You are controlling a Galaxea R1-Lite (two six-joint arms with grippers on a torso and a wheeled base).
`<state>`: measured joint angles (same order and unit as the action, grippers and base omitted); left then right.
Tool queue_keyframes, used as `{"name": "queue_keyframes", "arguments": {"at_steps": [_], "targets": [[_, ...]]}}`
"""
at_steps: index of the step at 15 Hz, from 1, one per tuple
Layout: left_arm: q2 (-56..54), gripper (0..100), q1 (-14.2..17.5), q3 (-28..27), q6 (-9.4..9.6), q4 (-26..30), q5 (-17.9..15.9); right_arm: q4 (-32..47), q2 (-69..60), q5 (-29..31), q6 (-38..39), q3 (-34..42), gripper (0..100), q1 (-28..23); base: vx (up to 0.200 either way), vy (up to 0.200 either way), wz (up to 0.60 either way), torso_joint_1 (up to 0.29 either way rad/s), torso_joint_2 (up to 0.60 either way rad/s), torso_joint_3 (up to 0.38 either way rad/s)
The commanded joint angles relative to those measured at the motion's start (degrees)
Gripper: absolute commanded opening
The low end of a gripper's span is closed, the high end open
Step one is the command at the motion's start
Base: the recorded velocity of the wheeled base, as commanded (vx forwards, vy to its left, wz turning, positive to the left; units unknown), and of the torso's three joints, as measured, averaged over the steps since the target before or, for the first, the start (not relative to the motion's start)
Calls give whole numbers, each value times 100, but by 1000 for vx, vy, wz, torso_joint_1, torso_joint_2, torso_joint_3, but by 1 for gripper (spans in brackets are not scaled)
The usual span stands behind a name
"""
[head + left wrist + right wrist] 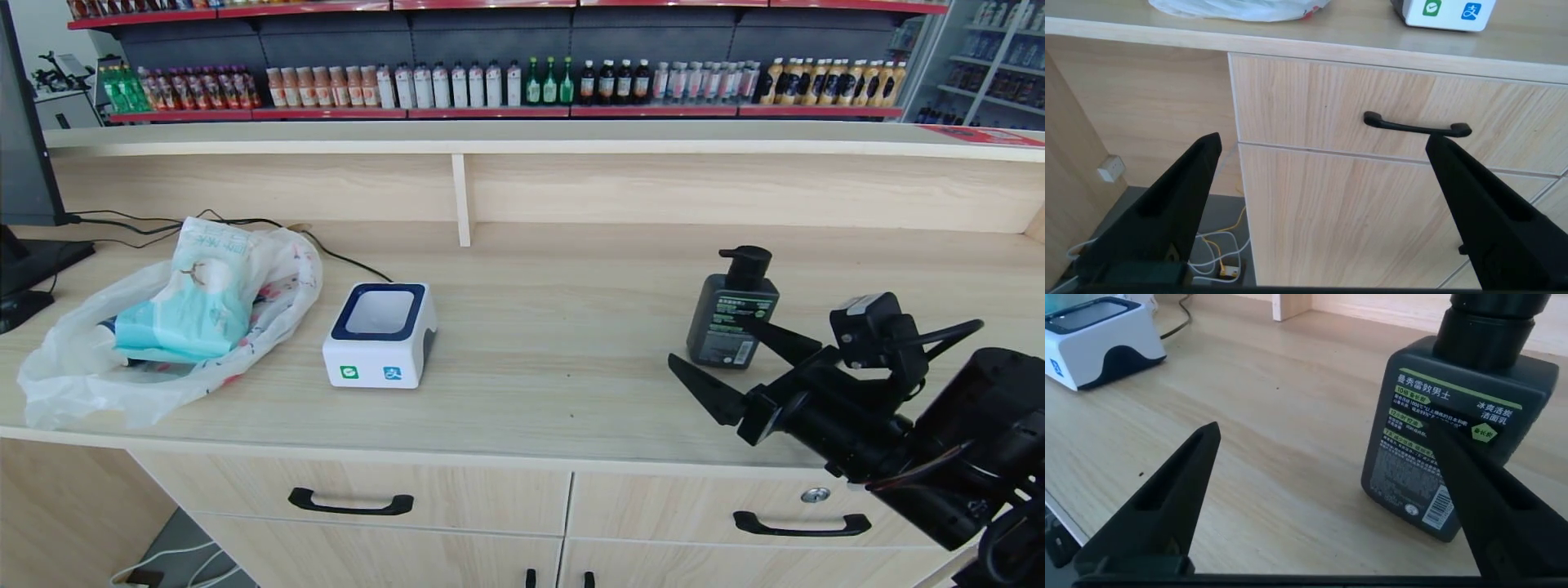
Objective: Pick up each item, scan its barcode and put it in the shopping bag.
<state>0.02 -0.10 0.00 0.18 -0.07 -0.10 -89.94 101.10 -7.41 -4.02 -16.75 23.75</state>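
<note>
A dark pump bottle (732, 314) stands upright at the counter's right, its barcode label facing me. My right gripper (706, 341) is open just in front of it. One finger reaches the bottle's front and the other is off to its left. In the right wrist view the bottle (1413, 457) stands close ahead of the open right gripper (1327, 433). A white scanner (380, 335) sits mid-counter. The plastic shopping bag (90, 367) lies at the left with a teal package (196, 302) in it. My left gripper (1323, 140) hangs open below the counter edge, facing the drawers.
A monitor stand (24, 269) and cables (147, 222) occupy the far left of the counter. A raised wooden ledge (522, 147) with a divider (462, 200) runs along the back. Drawer handles (1417, 126) are below the front edge. Bare counter lies between scanner and bottle.
</note>
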Motion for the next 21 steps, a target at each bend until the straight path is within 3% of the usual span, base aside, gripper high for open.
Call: {"name": "queue_keyframes", "arguments": {"at_steps": [1, 15, 21], "targets": [[-2, 100, 1, 0, -1, -1, 1, -6, 59, -6, 7, -13, 100, 25, 0, 0, 0, 0, 0, 0], [-2, 100, 1, 0, -1, -1, 1, -6, 683, 179, -46, -716, 100, 288, 0, 0, 0, 0, 0, 0], [-2, 100, 1, 0, -1, -1, 1, -6, -73, 249, -72, -171, 100, 684, 0, 0, 0, 0, 0, 0]]}}
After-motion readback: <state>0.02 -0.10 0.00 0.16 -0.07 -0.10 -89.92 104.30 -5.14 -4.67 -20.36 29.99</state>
